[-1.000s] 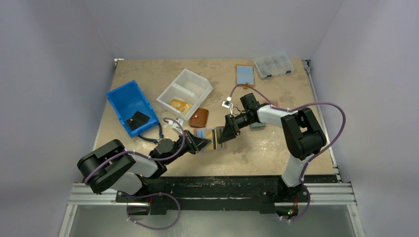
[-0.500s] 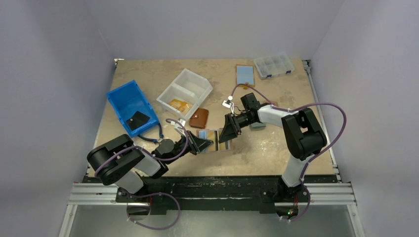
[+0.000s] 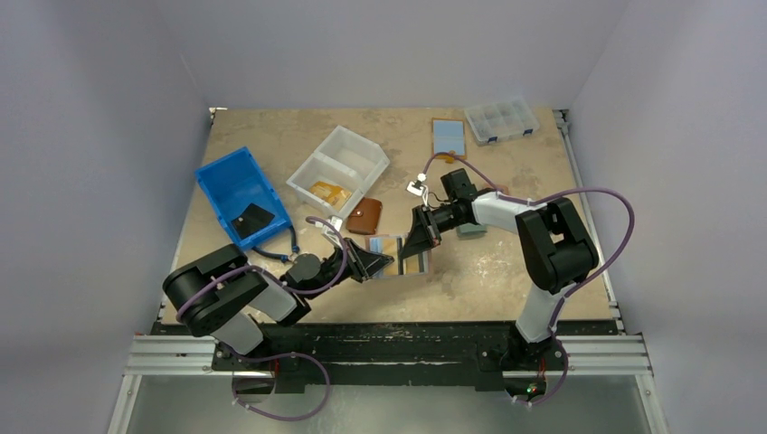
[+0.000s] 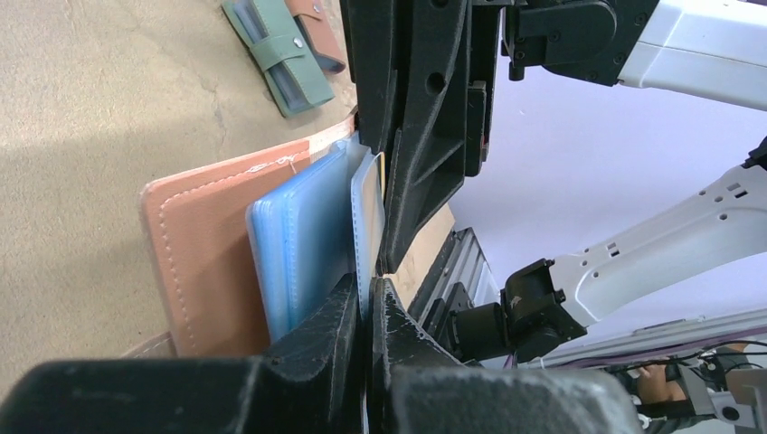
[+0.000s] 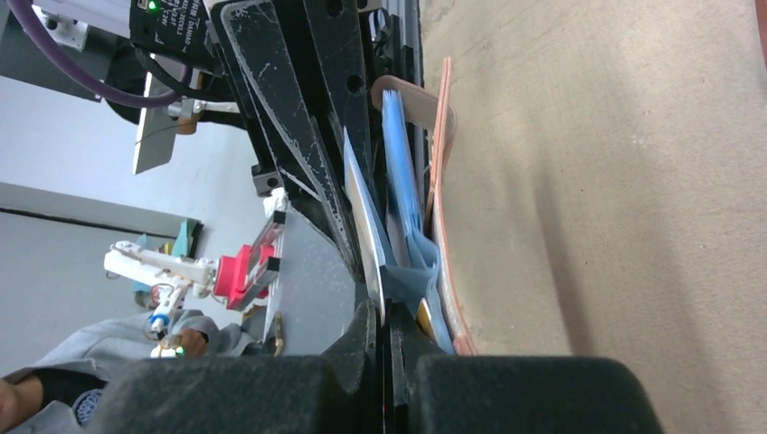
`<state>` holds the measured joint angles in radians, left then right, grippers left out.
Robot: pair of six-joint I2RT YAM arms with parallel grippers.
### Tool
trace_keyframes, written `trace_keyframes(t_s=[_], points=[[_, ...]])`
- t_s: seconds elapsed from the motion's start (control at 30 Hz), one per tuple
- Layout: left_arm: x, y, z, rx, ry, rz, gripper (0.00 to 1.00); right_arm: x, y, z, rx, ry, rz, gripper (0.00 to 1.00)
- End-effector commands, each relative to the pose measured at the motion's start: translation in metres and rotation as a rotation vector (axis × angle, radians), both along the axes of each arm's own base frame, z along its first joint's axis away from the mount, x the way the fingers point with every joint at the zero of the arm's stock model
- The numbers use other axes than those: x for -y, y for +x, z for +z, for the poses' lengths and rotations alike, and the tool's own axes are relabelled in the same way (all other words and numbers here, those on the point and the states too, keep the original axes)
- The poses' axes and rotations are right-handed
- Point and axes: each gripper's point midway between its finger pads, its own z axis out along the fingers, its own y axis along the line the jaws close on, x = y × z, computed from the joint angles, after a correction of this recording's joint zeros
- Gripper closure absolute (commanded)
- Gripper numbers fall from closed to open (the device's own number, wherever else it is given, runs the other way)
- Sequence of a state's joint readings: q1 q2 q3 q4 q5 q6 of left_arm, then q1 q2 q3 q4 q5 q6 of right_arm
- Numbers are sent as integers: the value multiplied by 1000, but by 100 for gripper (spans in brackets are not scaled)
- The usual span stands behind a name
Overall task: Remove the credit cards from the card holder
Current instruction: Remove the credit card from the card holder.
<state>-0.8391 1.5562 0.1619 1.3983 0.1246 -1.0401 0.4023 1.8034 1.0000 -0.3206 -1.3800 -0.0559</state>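
gold credit card (image 4: 367, 217), tan card holder (image 4: 203, 253)

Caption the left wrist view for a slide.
Left gripper and right gripper pinch one pale card, blue sleeves and card holder behind.

Twin black-and-white arms with purple cabling
Left arm (image 3: 226, 303) and right arm (image 3: 552, 244) have chunky black joint housings and white link shells; a purple cable (image 3: 628, 217) loops along each; left gripper (image 3: 391, 263) and right gripper (image 3: 408, 257) are black, wedge-shaped.
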Motion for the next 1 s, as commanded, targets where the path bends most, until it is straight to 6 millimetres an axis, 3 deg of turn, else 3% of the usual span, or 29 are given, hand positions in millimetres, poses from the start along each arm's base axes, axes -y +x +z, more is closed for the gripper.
trace_keyframes(t_s=[0.0,0.07,0.17,0.37,0.57,0.83,0.97], points=[[1,-2,40,81,-126,-3,94,-2,7,13,75,21,-11,100],[-2,-1,39,73,-119,11,79,-2,8,13,77,17,-14,100],[-4,0,38,67,-101,15,68,-2,9,9,75,4,-23,100],[-9,-2,36,58,-95,17,64,-1,10,6,73,-7,-30,100],[-15,-1,32,44,-98,34,70,1,13,3,72,-21,-44,100],[-22,4,13,-4,-64,66,100,9,25,-14,124,-117,-84,100],[-26,8,-10,-72,-23,87,100,16,35,-27,142,-196,-121,100]])
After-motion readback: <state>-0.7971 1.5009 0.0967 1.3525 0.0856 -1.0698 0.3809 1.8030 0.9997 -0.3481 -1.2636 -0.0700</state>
